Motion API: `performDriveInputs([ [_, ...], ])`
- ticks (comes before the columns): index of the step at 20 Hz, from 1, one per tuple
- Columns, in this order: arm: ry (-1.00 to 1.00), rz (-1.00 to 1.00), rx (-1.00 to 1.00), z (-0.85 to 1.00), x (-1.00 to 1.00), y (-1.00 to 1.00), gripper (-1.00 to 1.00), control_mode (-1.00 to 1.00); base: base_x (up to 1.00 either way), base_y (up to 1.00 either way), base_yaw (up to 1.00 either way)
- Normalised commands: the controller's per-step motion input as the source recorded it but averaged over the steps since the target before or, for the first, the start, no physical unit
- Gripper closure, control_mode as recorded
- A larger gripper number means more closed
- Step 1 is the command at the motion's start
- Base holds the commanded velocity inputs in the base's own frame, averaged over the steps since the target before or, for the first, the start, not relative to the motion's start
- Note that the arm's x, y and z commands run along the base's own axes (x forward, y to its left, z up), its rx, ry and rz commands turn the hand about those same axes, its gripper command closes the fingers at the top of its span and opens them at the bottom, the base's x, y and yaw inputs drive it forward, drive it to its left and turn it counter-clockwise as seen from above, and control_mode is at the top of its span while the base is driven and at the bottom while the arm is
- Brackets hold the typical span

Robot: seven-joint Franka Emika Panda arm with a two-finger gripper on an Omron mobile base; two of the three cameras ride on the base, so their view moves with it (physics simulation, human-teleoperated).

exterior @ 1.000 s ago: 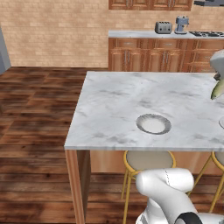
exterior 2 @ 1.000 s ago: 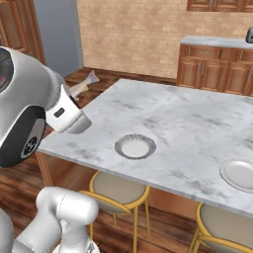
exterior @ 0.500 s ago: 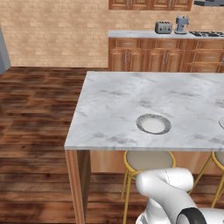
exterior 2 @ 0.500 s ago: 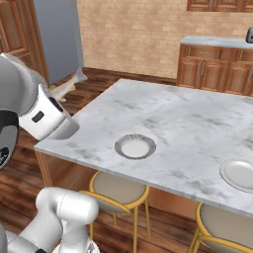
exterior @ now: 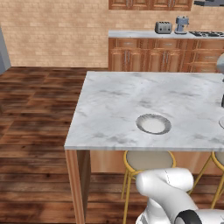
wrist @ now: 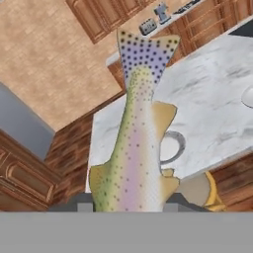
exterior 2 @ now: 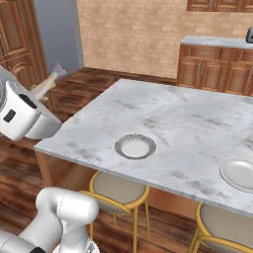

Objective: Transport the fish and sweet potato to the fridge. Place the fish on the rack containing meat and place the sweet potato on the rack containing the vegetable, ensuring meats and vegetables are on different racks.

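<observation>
Swung leftward off the worktop (exterior 2: 163,123), the claw (wrist: 129,205) stays clamped on the fish (wrist: 136,143): light, slippery, best pinched mid-body.

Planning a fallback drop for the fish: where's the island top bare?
Marble island is bare from its left edge to the small bowl, and behind it. Tighter between the bowl and the plate. The gripper holds the fish.

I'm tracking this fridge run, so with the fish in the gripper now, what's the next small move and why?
Probably keep swinging toward the grey fridge on the arm's left. The gripper is shut on the fish, whose tail already points that way in the right base view, and the marble island lies to its right.
</observation>
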Motion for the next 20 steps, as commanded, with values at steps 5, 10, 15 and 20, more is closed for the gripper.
performDriveInputs([
  [5,-0.18,0.0,-0.1,0.28,-0.45,0.09,1.0,-1.0,0.0,0.0,0.0],
  [10,-0.12,0.0,-0.02,0.39,-0.42,0.0,1.0,-1.0,0.0,0.0,0.0],
  [15,-0.01,0.0,0.0,0.06,-0.07,0.0,1.0,1.0,-0.36,0.0,0.0],
  [20,0.0,0.0,0.0,0.0,0.0,0.0,1.0,1.0,-0.71,0.14,0.02],
])
